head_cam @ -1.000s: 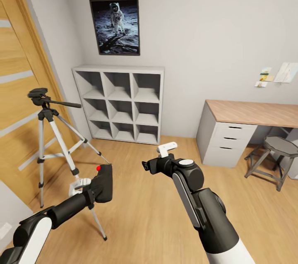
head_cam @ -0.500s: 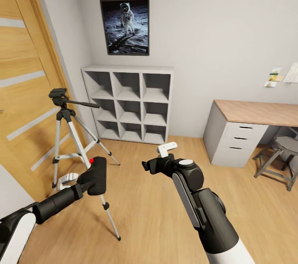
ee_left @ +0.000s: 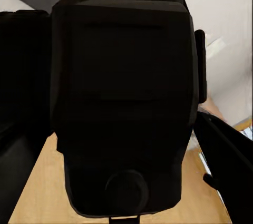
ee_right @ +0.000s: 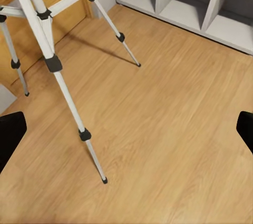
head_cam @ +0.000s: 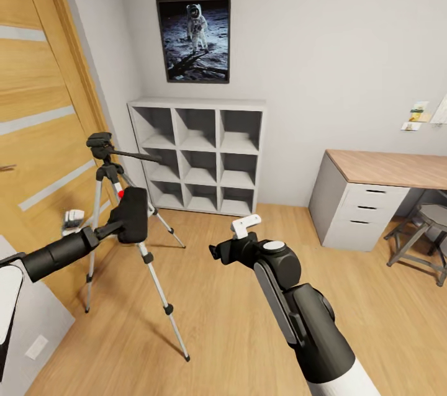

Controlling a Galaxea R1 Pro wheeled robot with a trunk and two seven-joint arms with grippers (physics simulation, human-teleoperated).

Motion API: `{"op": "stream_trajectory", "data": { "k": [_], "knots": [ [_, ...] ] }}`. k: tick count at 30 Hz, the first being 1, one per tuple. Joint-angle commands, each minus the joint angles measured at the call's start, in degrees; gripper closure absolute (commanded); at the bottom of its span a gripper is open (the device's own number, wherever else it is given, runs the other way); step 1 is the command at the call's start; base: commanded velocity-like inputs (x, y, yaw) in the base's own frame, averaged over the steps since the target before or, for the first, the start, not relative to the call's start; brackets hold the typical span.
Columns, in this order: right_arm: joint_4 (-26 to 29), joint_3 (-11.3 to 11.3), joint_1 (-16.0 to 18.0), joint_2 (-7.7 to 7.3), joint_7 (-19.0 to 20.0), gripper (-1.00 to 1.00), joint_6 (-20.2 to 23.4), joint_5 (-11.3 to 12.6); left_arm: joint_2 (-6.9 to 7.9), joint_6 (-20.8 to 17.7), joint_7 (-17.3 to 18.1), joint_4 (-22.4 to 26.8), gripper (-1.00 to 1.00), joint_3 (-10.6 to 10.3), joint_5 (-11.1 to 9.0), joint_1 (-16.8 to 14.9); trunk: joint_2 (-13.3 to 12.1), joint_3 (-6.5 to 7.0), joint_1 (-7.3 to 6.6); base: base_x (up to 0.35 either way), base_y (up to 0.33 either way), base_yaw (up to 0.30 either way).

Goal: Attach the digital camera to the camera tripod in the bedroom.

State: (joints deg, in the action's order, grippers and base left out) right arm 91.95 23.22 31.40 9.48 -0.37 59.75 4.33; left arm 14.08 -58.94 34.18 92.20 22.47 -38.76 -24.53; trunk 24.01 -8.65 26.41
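The camera tripod [head_cam: 104,160] stands on the wood floor by the door, silver legs spread, black head with its pan handle pointing right. My left gripper [head_cam: 117,227] is shut on the digital camera [head_cam: 131,216], a black box with a red button on top. I hold it in front of the tripod's legs, below the head. In the left wrist view the digital camera [ee_left: 124,103] sits close between the dark fingers [ee_left: 224,163]. My right gripper [head_cam: 216,251] hangs over the floor to the right of the tripod, open and empty. The right wrist view shows the tripod legs [ee_right: 50,60].
A wooden door [head_cam: 37,135] is right behind the tripod. White cube shelves [head_cam: 198,157] stand against the back wall under a framed astronaut picture [head_cam: 194,39]. A desk with drawers [head_cam: 366,203] and a stool [head_cam: 428,231] are at the right. A grey surface [head_cam: 37,321] lies at lower left.
The view has swung left, shifting the room rightward in the picture. My left arm has lifted the digital camera from near the tripod's lower legs up to just under its head. The right arm holds its pose.
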Motion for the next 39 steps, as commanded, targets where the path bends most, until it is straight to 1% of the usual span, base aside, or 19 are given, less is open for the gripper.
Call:
{"op": "stream_trajectory", "data": {
  "k": [1, 4, 7, 8, 10, 11, 13, 16, 19, 23, 27, 29, 32, 34, 35, 36, 37, 38, 39],
  "knots": [
    [0.0, 0.0, 0.1, 0.02, -0.1, -1.00, 0.3, 0.2, 0.00, -0.1, 1.2, 0.0, 1.00, 0.5, 0.2, -0.7, 0.1, -0.12, 0.03, 0.000, 0.015, 0.000],
    [0.0, 0.1, 0.1, 0.02, 0.0, -1.00, 0.3, 0.2, -0.50, 2.8, 4.7, 0.0, 1.00, 1.7, -0.4, -2.7, 0.1, -0.12, 0.03, 0.000, 0.009, 0.000],
    [0.0, 0.1, 0.1, 0.02, 0.0, -1.00, 0.3, 0.2, -0.64, 3.8, 4.4, 0.0, 1.00, 2.7, -1.0, -3.7, 0.1, -0.12, 0.03, 0.000, 0.005, 0.000],
    [0.0, 0.1, 0.1, 0.02, 0.0, -1.00, 0.3, 0.2, -0.69, 4.2, 3.8, 0.0, 1.00, 3.5, -1.4, -4.1, 0.1, -0.12, 0.03, 0.000, 0.003, 0.000],
    [0.0, 0.1, 0.1, 0.00, 0.0, -1.00, -0.3, 0.2, -0.88, 5.1, 1.5, 0.0, 1.00, 7.9, -3.4, -4.6, 0.1, -0.12, 0.03, 0.000, 0.002, 0.000],
    [0.0, 0.2, 0.1, -0.01, 0.0, -1.00, -0.4, 0.2, -0.90, 5.2, 1.5, 0.0, 1.00, 9.0, -4.0, -4.5, 0.1, -0.12, 0.03, 0.000, 0.001, 0.000],
    [0.0, 0.1, 0.1, -0.03, 0.1, -1.00, -0.6, 0.2, -0.87, 5.4, 2.3, 0.0, 1.00, 10.7, -5.4, -4.1, 0.1, -0.12, 0.03, 0.000, 0.000, 0.000],
    [0.0, 0.1, 0.1, -0.07, 0.3, -1.00, -0.8, 0.3, -0.63, 6.1, 5.7, -0.1, 1.00, 12.3, -7.5, -4.0, 0.1, -0.12, 0.03, 0.000, 0.000, 0.000],
    [0.0, 0.1, 0.0, -0.11, 0.4, -1.00, -1.0, 0.3, 0.15, 6.4, 8.5, -0.1, 1.00, 13.1, -9.0, -4.5, 0.1, -0.12, 0.03, 0.000, 0.000, 0.000],
    [0.0, 0.2, -0.6, -0.10, 0.5, -1.00, -1.3, 0.3, 1.92, 6.7, 10.4, 0.0, 1.00, 13.3, -10.5, -6.0, 0.1, -0.12, 0.03, 0.000, 0.000, 0.000],
    [0.2, 1.0, -1.1, -0.08, 0.4, -1.00, -2.4, 0.3, 4.37, 8.0, 11.6, 0.0, 1.00, 11.5, -14.4, -6.9, 0.1, -0.12, 0.03, 0.000, 0.000, 0.000],
    [0.3, 1.4, -1.3, -0.08, 0.4, -1.00, -3.0, 0.2, 7.03, 9.9, 11.8, 0.0, 1.00, 8.8, -16.2, -7.2, 0.1, -0.12, 0.03, 0.000, 0.000, 0.000],
    [0.5, 1.7, -1.4, -0.07, 0.3, -1.00, -3.5, 0.2, 12.69, 14.3, 12.0, 0.0, 1.00, 3.1, -18.3, -8.5, 0.1, -0.12, 0.03, 0.000, 0.000, 0.000],
    [0.7, 1.8, -1.5, -0.07, 0.3, -1.00, -3.8, 0.2, 20.89, 18.8, 12.1, -0.2, 1.00, -5.9, -20.3, -12.5, 0.1, -0.12, 0.03, 0.000, 0.000, 0.000],
    [0.7, 1.8, -1.5, -0.07, 0.3, -1.00, -3.8, 0.2, 20.89, 18.8, 12.1, -0.2, 1.00, -5.9, -20.3, -12.5, 0.1, -0.12, 0.03, 0.000, 0.000, 0.000],
    [0.7, 1.8, -1.5, -0.09, 0.3, -1.00, -3.9, 0.2, 24.69, 20.1, 12.1, -0.3, 1.00, -10.1, -20.8, -15.3, 0.1, -0.12, 0.03, 0.000, 0.000, 0.000],
    [0.7, 1.8, -1.5, -0.09, 0.3, -1.00, -3.9, 0.2, 24.69, 20.1, 12.1, -0.3, 1.00, -10.1, -20.8, -15.3, 0.1, -0.12, 0.03, 0.000, 0.000, 0.000],
    [0.7, 1.8, -1.5, -0.10, 0.3, -1.00, -3.9, 0.2, 28.25, 21.1, 12.1, -0.6, 1.00, -13.8, -21.0, -18.0, 0.1, -0.12, 0.03, 0.000, 0.000, 0.000],
    [0.7, 1.8, -1.5, -0.11, 0.3, -1.00, -4.0, 0.2, 29.98, 21.5, 12.1, -0.6, 1.00, -15.4, -21.0, -19.1, 0.1, -0.12, 0.03, 0.000, 0.000, 0.000]
  ]
}}
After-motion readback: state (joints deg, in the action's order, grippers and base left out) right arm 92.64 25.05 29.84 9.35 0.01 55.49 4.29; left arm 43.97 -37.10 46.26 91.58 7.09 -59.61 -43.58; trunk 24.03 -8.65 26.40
